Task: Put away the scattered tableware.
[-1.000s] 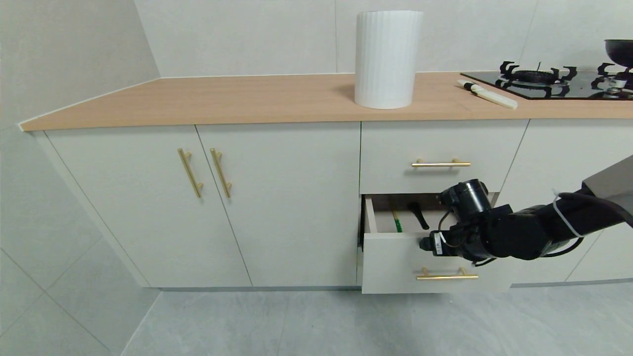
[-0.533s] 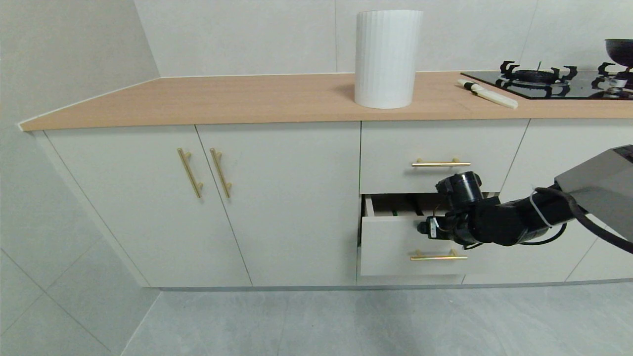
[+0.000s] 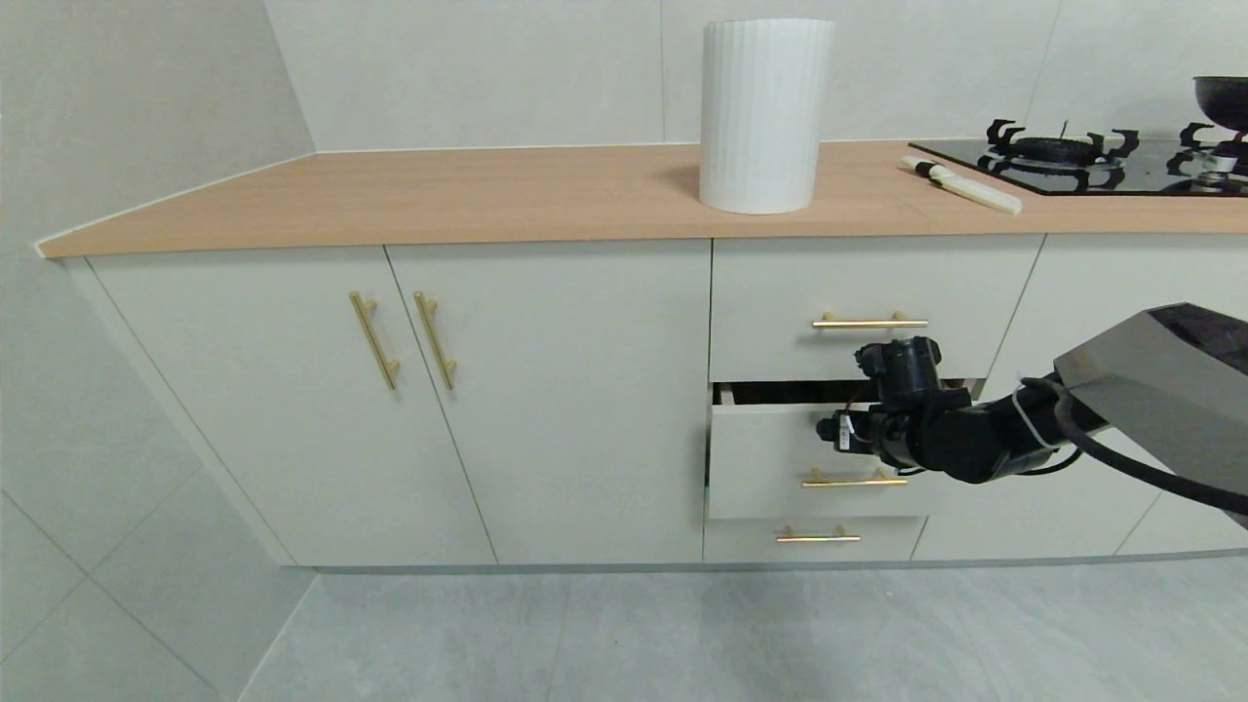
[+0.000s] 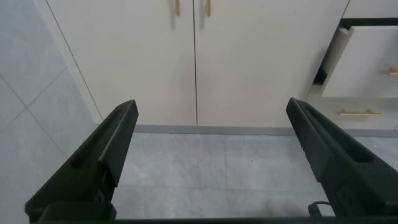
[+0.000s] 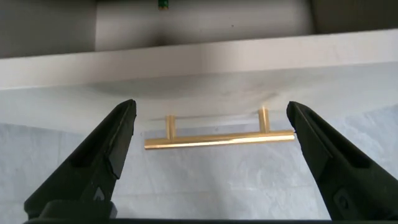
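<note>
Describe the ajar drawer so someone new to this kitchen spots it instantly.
Find the light wooden countertop with the tall white ribbed cylinder on it. Below that sits a stack of three pale drawers with gold bar handles. It is the middle drawer, the only one pulled out, a dark gap above its front.

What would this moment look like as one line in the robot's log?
right gripper: open, at middle drawer front | middle drawer: slightly open | left gripper: open, empty | white knife: on countertop

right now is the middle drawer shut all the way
No, the middle drawer juts out from the cabinet, with a dark gap showing above its front's top edge.
</note>
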`<state>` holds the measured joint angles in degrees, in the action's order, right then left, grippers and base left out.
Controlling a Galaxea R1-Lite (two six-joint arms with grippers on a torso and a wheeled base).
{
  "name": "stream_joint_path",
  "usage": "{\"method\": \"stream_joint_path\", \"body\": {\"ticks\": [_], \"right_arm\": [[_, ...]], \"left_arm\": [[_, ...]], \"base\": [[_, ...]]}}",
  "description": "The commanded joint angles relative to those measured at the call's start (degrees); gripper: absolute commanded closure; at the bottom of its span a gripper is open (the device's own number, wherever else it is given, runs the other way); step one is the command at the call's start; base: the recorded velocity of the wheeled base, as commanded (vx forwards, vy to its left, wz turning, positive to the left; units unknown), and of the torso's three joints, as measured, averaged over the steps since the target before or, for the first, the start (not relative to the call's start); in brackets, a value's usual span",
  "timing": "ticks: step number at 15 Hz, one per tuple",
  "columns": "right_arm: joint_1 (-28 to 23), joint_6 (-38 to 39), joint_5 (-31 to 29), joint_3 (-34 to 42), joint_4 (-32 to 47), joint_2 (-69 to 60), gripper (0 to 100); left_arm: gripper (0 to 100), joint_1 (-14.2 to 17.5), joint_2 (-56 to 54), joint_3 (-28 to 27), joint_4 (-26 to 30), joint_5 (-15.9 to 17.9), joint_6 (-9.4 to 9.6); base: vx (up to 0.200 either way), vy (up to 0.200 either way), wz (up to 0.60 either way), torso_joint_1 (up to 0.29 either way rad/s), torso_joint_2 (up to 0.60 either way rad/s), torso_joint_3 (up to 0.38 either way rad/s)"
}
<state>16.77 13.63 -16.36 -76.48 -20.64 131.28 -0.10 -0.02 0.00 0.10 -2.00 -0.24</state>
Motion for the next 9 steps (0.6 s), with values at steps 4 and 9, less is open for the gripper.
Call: {"method": "stream_joint_path", "body": {"ticks": [4,9], "right_arm": [[-1.4,-0.4,0.0,-0.6,-7.2,3.2,0],[-1.6,-0.8,0.0,-1.5,-13.5,6.7,0]], "left_arm": [[0,0.0,0.0,0.0,0.0,0.0,-0.02],[0,0.0,0.0,0.0,0.0,0.0,-0.02]], "base": [[0.0,0.0,0.0,0.0,0.0,0.0],[0.0,0.0,0.0,0.0,0.0,0.0]]}}
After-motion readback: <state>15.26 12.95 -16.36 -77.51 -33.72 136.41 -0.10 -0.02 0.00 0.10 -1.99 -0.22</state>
